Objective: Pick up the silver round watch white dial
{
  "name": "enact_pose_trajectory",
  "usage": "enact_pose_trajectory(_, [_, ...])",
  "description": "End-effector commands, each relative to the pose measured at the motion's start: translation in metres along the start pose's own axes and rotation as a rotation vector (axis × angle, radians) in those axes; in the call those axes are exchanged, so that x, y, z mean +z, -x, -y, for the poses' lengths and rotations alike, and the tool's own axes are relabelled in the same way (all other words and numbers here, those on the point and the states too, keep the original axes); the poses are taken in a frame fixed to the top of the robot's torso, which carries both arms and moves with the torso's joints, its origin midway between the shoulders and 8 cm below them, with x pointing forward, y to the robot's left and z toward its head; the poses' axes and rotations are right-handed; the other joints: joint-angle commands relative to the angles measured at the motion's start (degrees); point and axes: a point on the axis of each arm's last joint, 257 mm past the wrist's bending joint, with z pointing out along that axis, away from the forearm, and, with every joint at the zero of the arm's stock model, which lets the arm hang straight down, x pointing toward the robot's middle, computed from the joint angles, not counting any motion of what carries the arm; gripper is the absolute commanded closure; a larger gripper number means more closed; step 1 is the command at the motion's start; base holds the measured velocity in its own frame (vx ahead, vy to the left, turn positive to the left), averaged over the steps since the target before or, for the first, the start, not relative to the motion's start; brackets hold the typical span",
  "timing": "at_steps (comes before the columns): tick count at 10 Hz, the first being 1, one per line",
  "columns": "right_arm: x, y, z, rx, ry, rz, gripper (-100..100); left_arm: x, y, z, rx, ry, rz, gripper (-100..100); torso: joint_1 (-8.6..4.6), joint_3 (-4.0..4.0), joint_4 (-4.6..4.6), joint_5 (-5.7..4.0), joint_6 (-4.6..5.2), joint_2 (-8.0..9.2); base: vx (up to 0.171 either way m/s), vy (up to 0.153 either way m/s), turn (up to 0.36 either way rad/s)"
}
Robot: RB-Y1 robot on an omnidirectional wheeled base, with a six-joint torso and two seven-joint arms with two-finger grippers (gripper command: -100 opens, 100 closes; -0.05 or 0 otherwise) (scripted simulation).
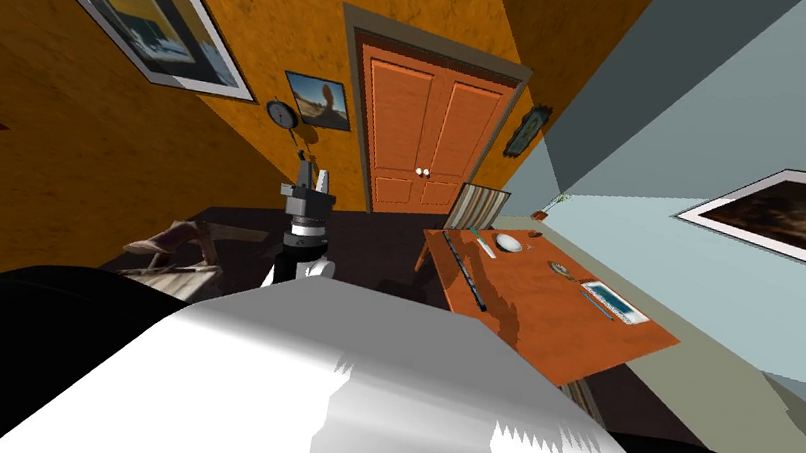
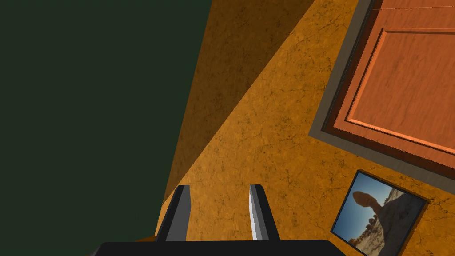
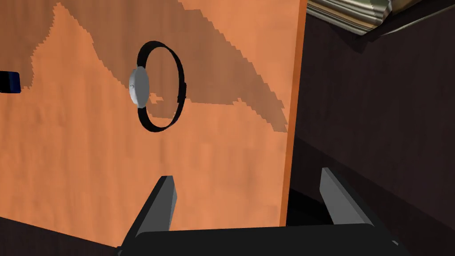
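Note:
The watch (image 3: 155, 86) lies on the orange table (image 3: 89, 178), a silver round case on a black strap loop, its dial turned sideways to me. My right gripper (image 3: 249, 200) hovers over the table's edge, open and holding nothing, with the watch ahead of its left finger (image 3: 162, 200) and well apart from it. In the head view, the same table (image 1: 566, 335) stands at the right with a small white round thing (image 1: 509, 243) near its far end. My left gripper (image 1: 312, 179) is raised in front of the orange wall; its fingers (image 2: 180, 213) stand a narrow gap apart.
On the table lie a long dark stick (image 1: 469, 275), a tablet-like slab (image 1: 615, 302) and small items. A striped chair (image 1: 476, 212) stands at the far end, dark floor (image 3: 377, 133) beside the edge. A double door (image 1: 425, 136) is ahead.

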Motion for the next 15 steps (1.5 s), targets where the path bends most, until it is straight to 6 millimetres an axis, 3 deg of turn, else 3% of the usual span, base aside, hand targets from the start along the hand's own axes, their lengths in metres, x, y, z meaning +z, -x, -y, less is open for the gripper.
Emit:
enact_pose_trajectory(1, [-0.002, 0.001, -0.011, 0.055, 0.011, 0.014, -100, 0.000, 0.000, 0.000, 0.000, 0.000, 0.000, 0, 0.00, 0.00, 0.00, 0.00, 0.00, 0.00, 0.307, -0.035, 0.028])
enact_pose_trajectory(5, [-0.006, -0.001, -0.022, 0.108, 0.022, 0.024, -100, 0.000, 0.000, 0.000, 0.000, 0.000, 0.000, 0, 0.03, 0.12, 0.05, 0.00, 0.00, 0.21, 0.199, -0.010, 0.026])
enact_pose_trajectory(6, [-0.006, -0.001, -0.022, 0.112, 0.022, 0.025, 0, 0.000, 0.000, 0.000, 0.000, 0.000, 0.000, 0, 0.06, 0.30, 0.10, 0.01, 0.03, 0.56, 0.019, -0.001, 0.002])
enact_pose_trajectory(7, [0.000, -0.003, -0.022, 0.130, 0.026, 0.019, -100, 0.000, 0.000, 0.000, 0.000, 0.000, 0.000, 0, 0.08, 0.49, 0.18, 0.01, 0.04, 0.88, -0.036, 0.003, 0.133])
enact_pose_trajectory(13, [0.020, -0.008, -0.019, 0.191, 0.038, 0.005, -100, 0.000, 0.000, 0.000, 0.000, 0.000, 0.000, 0, 0.11, 0.88, 0.34, 0.01, 0.03, 1.53, -0.102, 0.006, 0.139])
enact_pose_trajectory(14, [0.021, -0.009, -0.019, 0.194, 0.039, 0.004, 100, 0.000, 0.000, 0.000, 0.000, 0.000, 0.000, 0, 0.09, 0.79, 0.30, 0.01, 0.08, 1.37, -0.010, 0.000, -0.015])
enact_pose_trajectory(15, [0.020, -0.008, -0.020, 0.194, 0.041, 0.004, 100, 0.000, 0.000, 0.000, 0.000, 0.000, 0.000, 0, 0.08, 0.71, 0.30, 0.01, 0.02, 1.22, -0.005, -0.001, -0.022])
